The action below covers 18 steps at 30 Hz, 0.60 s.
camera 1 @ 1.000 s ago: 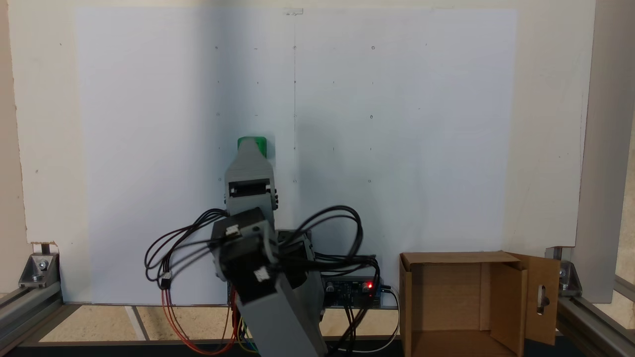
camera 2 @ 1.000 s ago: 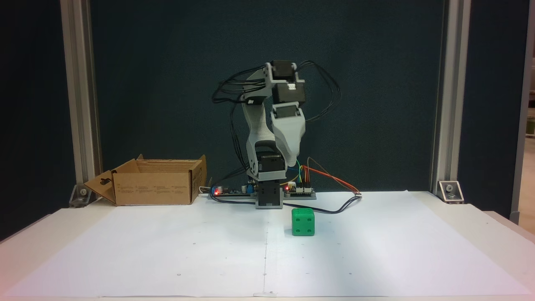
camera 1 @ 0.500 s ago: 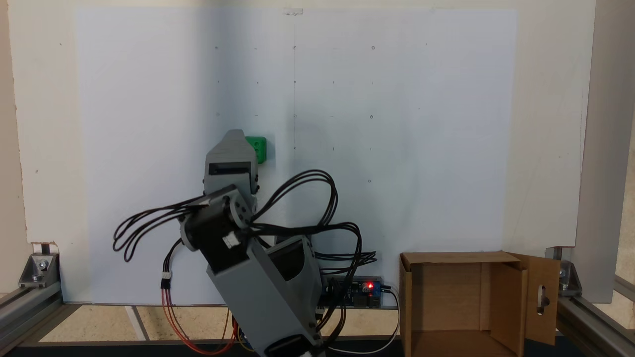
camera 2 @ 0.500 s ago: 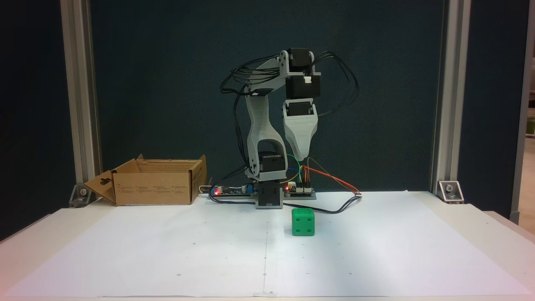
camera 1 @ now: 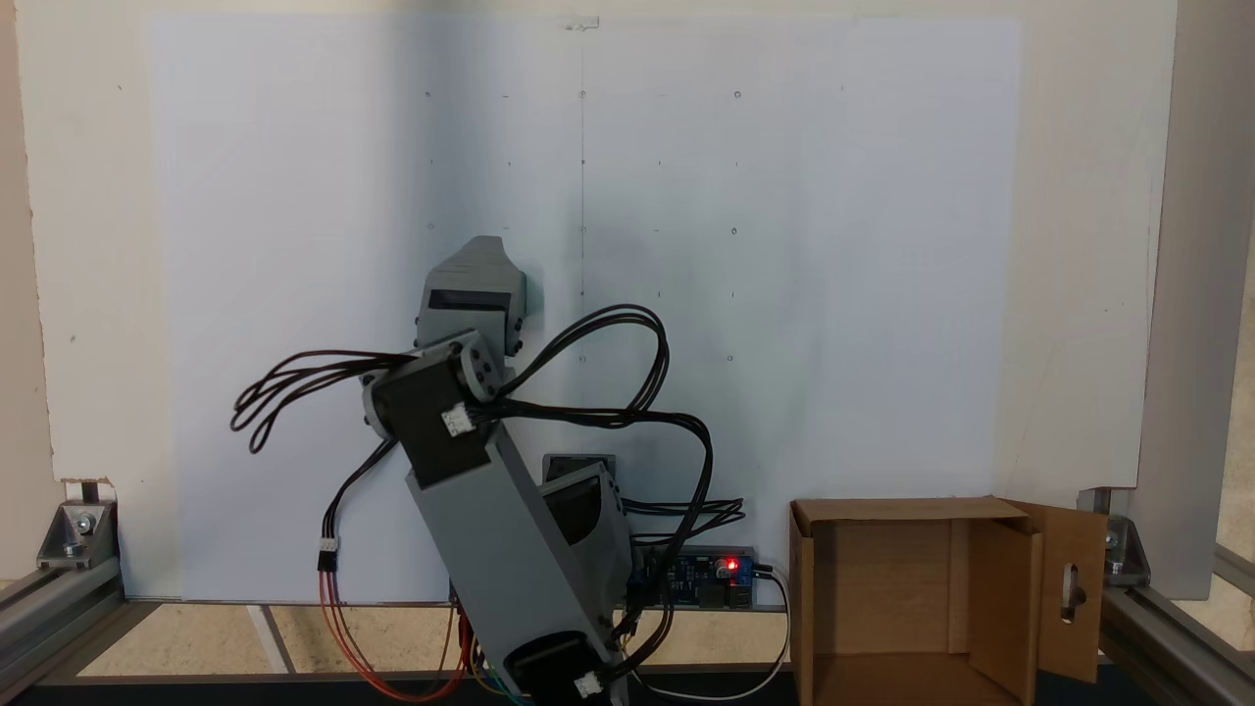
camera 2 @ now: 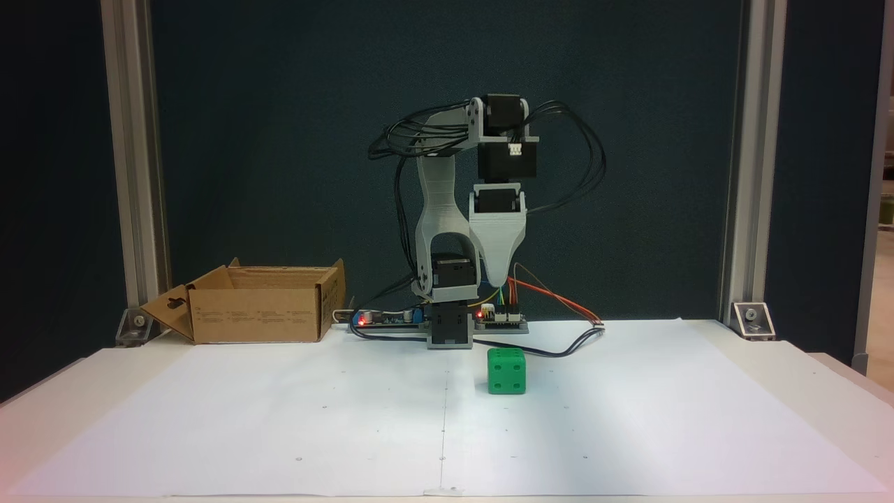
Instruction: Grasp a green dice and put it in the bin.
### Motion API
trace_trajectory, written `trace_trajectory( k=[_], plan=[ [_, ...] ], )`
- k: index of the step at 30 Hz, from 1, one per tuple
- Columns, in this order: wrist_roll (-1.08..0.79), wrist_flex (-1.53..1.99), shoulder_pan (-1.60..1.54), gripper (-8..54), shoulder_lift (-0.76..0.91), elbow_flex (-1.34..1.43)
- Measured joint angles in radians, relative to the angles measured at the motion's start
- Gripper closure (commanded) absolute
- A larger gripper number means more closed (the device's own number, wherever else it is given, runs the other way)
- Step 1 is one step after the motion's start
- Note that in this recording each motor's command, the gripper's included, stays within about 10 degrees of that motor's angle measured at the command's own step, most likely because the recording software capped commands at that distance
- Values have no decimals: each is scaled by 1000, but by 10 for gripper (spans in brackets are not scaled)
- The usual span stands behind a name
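Note:
The green dice (camera 2: 506,372) sits on the white paper, a short way in front of the arm's base. My gripper (camera 2: 495,281) hangs point-down well above it and slightly behind, touching nothing. Its jaws line up one behind the other, so whether they are open or shut does not show. Seen from above and behind, the gripper (camera 1: 480,245) covers the spot where the dice lies. The bin, a brown cardboard box (camera 2: 258,314), stands at the back left beside the base. In a fixed view the bin (camera 1: 882,559) is at the lower right, with its slotted flap open.
Circuit boards with red lights (camera 2: 370,320) and loose cables (camera 2: 559,346) lie around the arm's base (camera 2: 449,328). Aluminium posts (camera 2: 136,175) frame the table on both sides. The white paper (camera 2: 447,433) covers the table in front.
The arm has swung toward the dice and reached outward. The gripper came down a little and now covers the dice from above. The dice has not moved.

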Motion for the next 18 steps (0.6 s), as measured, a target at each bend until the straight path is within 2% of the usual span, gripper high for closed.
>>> trace_trajectory(
  k=[8, 18],
  plan=[
    [0, -137, -3, 13, 0, 160],
    [31, -164, -9, 12, 0, 204]
  ],
)
